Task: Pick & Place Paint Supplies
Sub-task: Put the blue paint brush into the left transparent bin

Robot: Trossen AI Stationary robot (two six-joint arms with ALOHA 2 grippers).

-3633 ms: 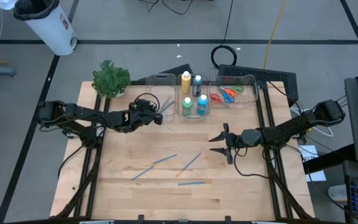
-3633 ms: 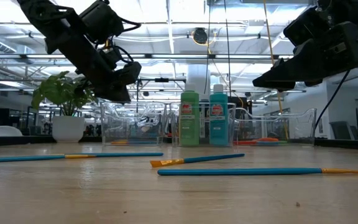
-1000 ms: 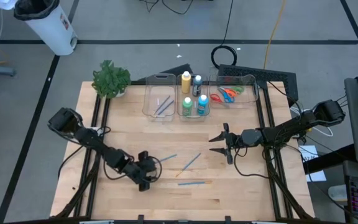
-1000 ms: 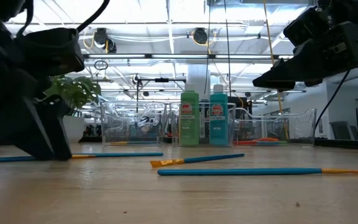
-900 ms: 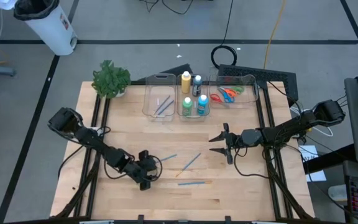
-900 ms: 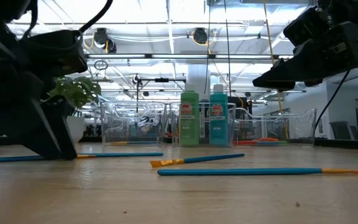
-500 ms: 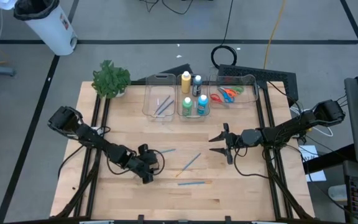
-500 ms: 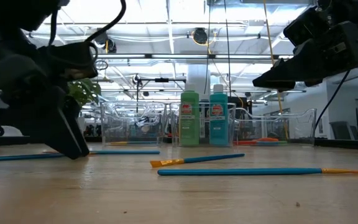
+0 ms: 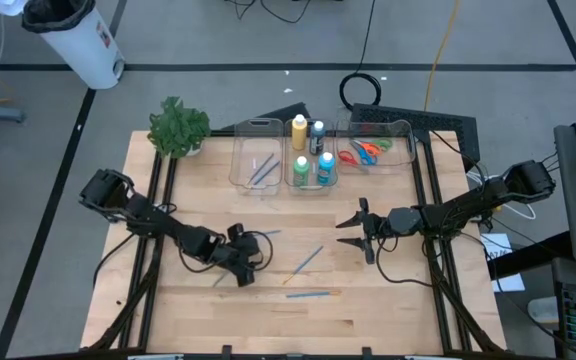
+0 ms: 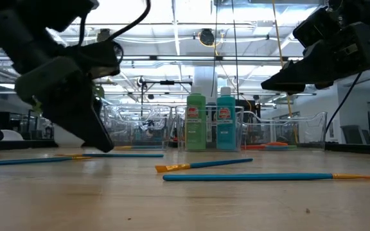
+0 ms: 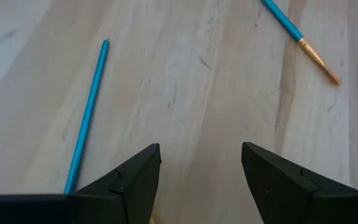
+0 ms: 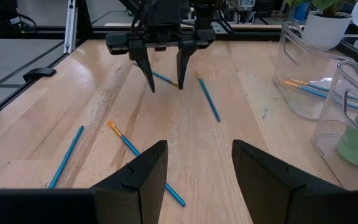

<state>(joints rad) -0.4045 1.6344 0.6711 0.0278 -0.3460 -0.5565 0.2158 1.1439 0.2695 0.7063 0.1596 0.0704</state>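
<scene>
I had the left tool (image 9: 249,268) low over the wooden surface (image 9: 388,310), its two dark fingers apart and holding nothing. In the right wrist view its fingertips (image 12: 180,83) stood near the orange end of one thin blue paintbrush with orange tip (image 12: 164,78), just above the wood. They did not touch it yet.

The right tool (image 9: 352,233) waited above the right half of the surface, also with fingers spread and empty.

Three more thin blue brushes lay loose on the wood: one (image 9: 309,260) at the middle, one (image 9: 310,295) nearer to the front edge, and one (image 10: 24,161) far to the side in the low view. In the clear plastic bins (image 9: 254,180) at the back there were already brushes (image 9: 261,171), the small green and blue paint bottles (image 9: 313,170) and the scissors with orange handles (image 9: 366,150).

My judgement was that the step in hand was the grasp of this brush. The next move needed the fingers to go down fully to the wood and close on the thin handle without pushing it away, because such a thin thing rolls easily. After that, a lift and a carry to the bin with the brushes.
</scene>
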